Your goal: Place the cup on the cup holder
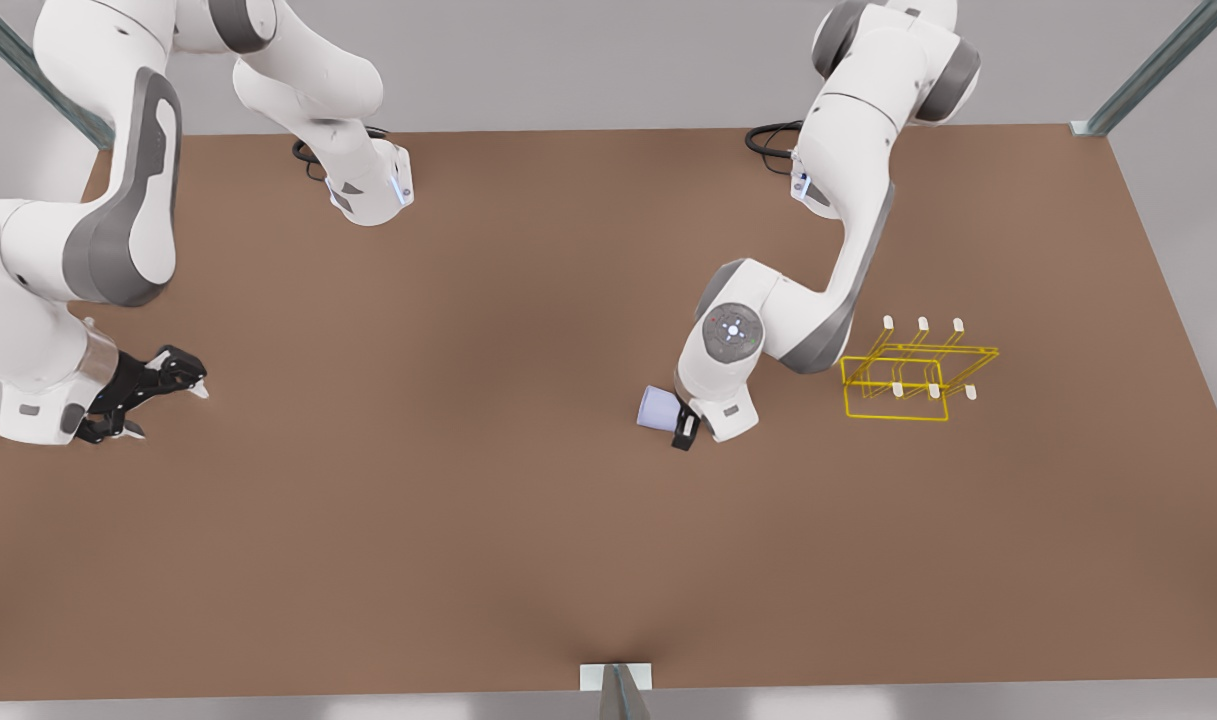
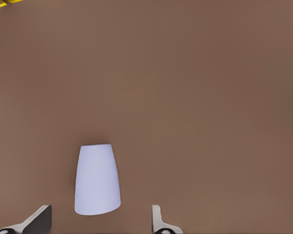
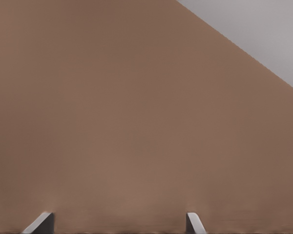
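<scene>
Now: reach for cup [image 2: 97, 180] | left gripper [image 2: 100, 219] spread, cup lying between fingers, untouched | right gripper [image 1: 153, 395] spread, waiting far left | next: close, carry right to cup holder [image 1: 913, 372]

I am two arms of glossy white rounded shells, with grey bands at my joints and a long grey panel down one link. Black cables loop at both of my bases, where small blue lights glow. A round grey cap with tiny lights marks one wrist. My left gripper [image 1: 680, 428] and my right gripper [image 1: 153, 392] are black, and my fingertips [image 3: 194, 223] are pale grey wedges.
</scene>
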Controlling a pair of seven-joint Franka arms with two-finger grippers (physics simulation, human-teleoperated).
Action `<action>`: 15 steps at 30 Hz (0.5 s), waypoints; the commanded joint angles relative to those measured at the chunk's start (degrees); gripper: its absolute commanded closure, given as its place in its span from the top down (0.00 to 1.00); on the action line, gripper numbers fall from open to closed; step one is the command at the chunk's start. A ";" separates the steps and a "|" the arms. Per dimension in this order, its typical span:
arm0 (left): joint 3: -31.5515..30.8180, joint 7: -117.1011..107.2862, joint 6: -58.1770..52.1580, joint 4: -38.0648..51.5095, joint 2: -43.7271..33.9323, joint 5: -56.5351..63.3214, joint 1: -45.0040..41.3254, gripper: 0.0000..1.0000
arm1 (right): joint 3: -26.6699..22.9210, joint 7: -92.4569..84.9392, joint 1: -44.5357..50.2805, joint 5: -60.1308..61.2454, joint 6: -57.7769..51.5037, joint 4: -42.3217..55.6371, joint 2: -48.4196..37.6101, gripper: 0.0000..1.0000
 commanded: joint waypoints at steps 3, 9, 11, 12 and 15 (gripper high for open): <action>0.15 1.14 12.35 -9.75 -3.22 0.42 -0.11 1.00 | -0.39 33.10 -0.84 -2.32 -10.25 5.42 1.39 1.00; 0.15 1.14 18.08 -14.24 -2.34 1.39 -1.43 1.00 | -0.40 33.18 -0.93 -2.31 -12.19 7.62 0.78 1.00; 0.15 1.14 19.13 -14.33 -1.46 1.39 -1.87 1.00 | -0.48 33.18 -0.93 -2.31 -12.19 7.62 0.69 1.00; 0.15 1.14 19.13 -14.42 -1.20 1.39 -1.95 1.00 | -0.48 33.18 -0.93 -2.31 -12.19 7.62 0.69 1.00; 0.15 1.14 19.22 -14.42 -0.32 1.39 -2.48 1.00 | -0.57 33.18 -1.01 -2.22 -12.19 8.32 0.78 1.00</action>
